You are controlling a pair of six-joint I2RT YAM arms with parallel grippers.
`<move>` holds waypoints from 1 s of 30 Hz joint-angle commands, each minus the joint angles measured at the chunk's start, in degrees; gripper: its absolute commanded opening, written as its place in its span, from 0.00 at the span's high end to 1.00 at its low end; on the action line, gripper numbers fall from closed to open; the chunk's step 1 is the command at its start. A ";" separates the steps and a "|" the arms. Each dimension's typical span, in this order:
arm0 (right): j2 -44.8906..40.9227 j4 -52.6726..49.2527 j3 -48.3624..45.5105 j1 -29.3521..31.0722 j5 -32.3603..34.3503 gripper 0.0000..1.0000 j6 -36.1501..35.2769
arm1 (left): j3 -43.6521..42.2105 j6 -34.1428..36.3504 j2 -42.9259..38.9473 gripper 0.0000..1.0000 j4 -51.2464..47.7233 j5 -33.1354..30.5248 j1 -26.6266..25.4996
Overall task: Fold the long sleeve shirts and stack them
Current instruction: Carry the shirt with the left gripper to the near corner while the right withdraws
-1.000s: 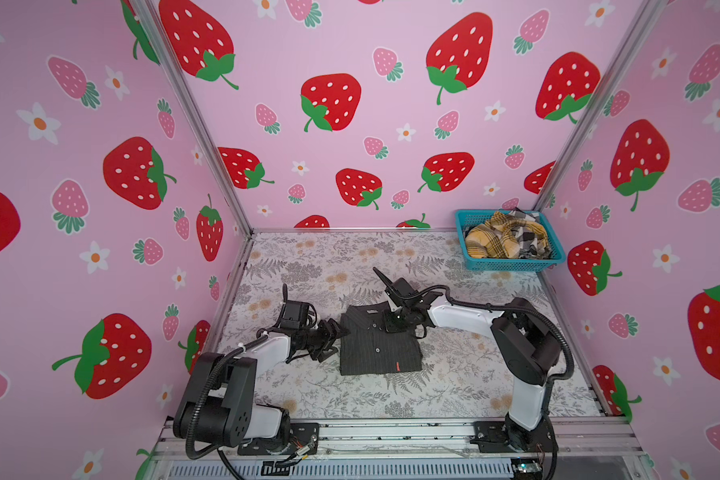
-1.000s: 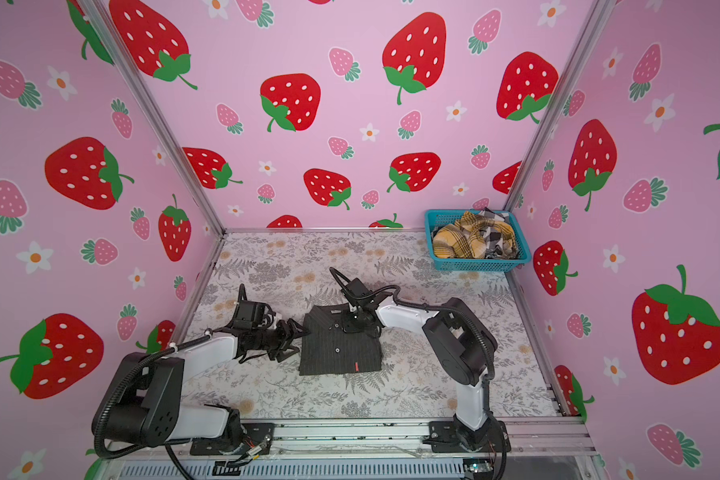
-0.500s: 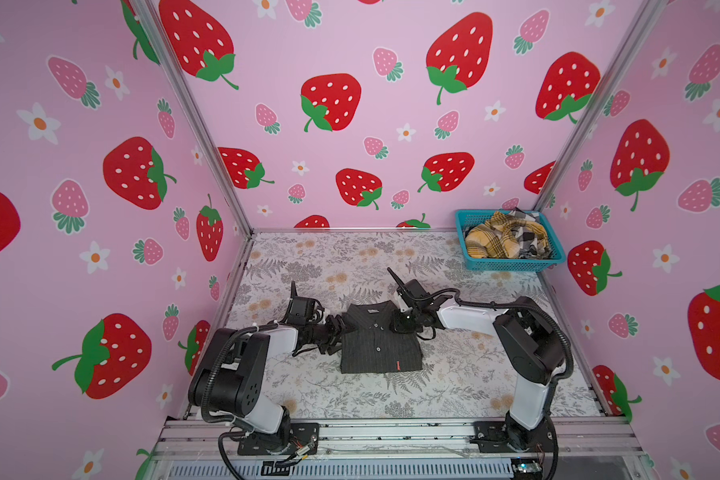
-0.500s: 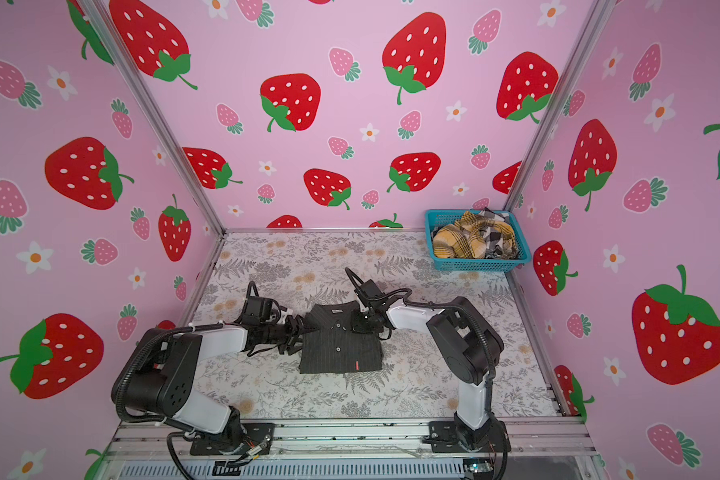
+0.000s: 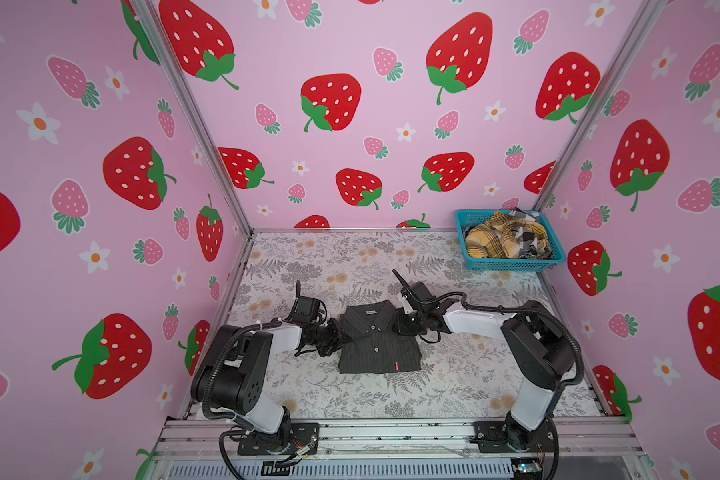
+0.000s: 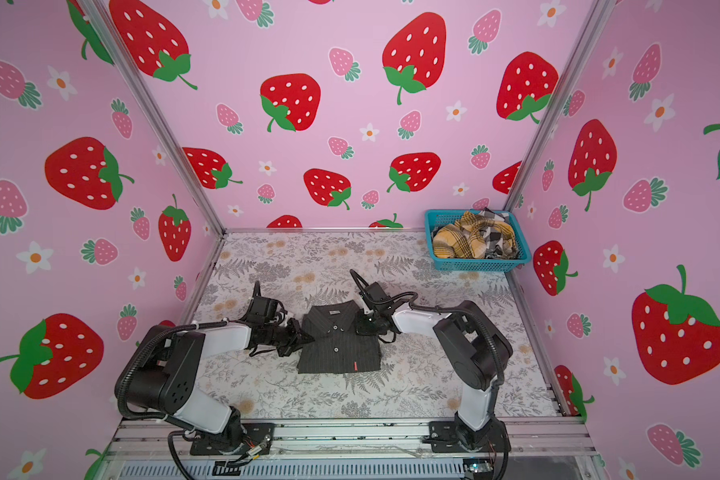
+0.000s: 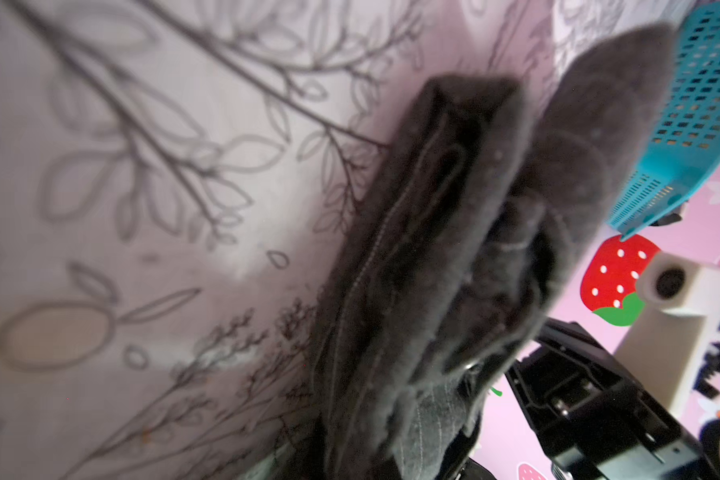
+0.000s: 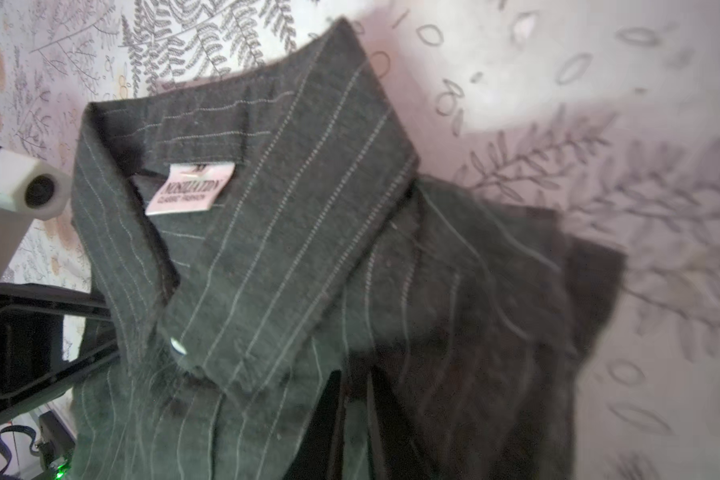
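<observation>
Pinched at one edge by the closed left tool (image 5: 341, 337), the right tool (image 5: 400, 326) showing no clear state, the folded charcoal pinstriped cloth shirt (image 5: 375, 351) lying mid-way on the floral-printed table (image 5: 350, 262) should probably be moved with all layers held together.

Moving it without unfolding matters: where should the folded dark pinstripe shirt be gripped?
Probably pinch the dark pinstripe shirt at both side edges below the collar, coming in low from left and right: it lies flat, folded into a rectangle, layers stacked there.

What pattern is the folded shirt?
The folded shirt is charcoal with pale pinstripes; clearest in right wrist view.
</observation>
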 commanded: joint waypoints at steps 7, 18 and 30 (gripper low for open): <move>-11.89 -8.27 -3.31 -0.33 6.11 0.69 -2.51 | 5.82 6.97 -6.80 1.00 -10.46 -7.67 -0.89; -16.62 -5.26 -7.95 -0.34 6.34 0.68 -1.50 | 15.42 18.41 -4.59 1.00 -24.98 -18.75 0.46; -18.64 -1.25 -11.79 -0.16 4.47 0.71 -0.70 | 28.58 27.59 0.92 1.00 -36.48 -26.76 7.33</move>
